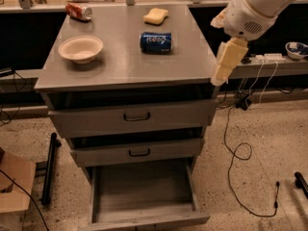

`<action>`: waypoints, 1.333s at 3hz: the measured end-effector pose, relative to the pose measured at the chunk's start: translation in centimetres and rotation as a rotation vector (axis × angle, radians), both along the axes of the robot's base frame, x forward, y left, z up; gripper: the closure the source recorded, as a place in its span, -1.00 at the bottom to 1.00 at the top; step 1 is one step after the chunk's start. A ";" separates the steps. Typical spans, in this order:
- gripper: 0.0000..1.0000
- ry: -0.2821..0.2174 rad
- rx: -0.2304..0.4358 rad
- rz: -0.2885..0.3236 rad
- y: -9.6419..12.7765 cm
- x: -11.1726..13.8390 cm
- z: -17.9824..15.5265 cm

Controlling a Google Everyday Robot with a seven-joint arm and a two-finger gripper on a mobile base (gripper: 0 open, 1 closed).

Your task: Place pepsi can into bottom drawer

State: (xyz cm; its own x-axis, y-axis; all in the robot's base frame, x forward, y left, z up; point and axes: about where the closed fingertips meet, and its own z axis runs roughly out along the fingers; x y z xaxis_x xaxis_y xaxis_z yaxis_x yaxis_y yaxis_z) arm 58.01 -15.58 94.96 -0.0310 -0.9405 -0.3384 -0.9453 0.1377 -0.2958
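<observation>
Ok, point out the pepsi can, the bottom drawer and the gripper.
pepsi can (pixel 156 42): camera view, blue side, on cabinet top (pixel 120 69).
bottom drawer (pixel 144 189): camera view, bare tray floor.
gripper (pixel 220 76): camera view, lower end, beside cabinet top's right edge.

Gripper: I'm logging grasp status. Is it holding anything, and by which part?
Nothing is held. The gripper hangs at the right edge of the cabinet top, apart from the pepsi can, which lies on its side on it.
</observation>
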 end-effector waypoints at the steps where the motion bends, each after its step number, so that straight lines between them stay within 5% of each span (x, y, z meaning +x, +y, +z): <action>1: -1.00 -0.012 0.062 0.034 2.2 3.5 -1.9; 4: -1.00 -0.059 0.337 0.177 8.3 13.9 -5.4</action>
State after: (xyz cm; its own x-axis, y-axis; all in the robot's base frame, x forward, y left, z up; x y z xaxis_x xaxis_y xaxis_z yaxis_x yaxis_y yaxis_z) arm 71.91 -7.25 89.60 0.1510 -0.7654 -0.6256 -0.9457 0.0723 -0.3168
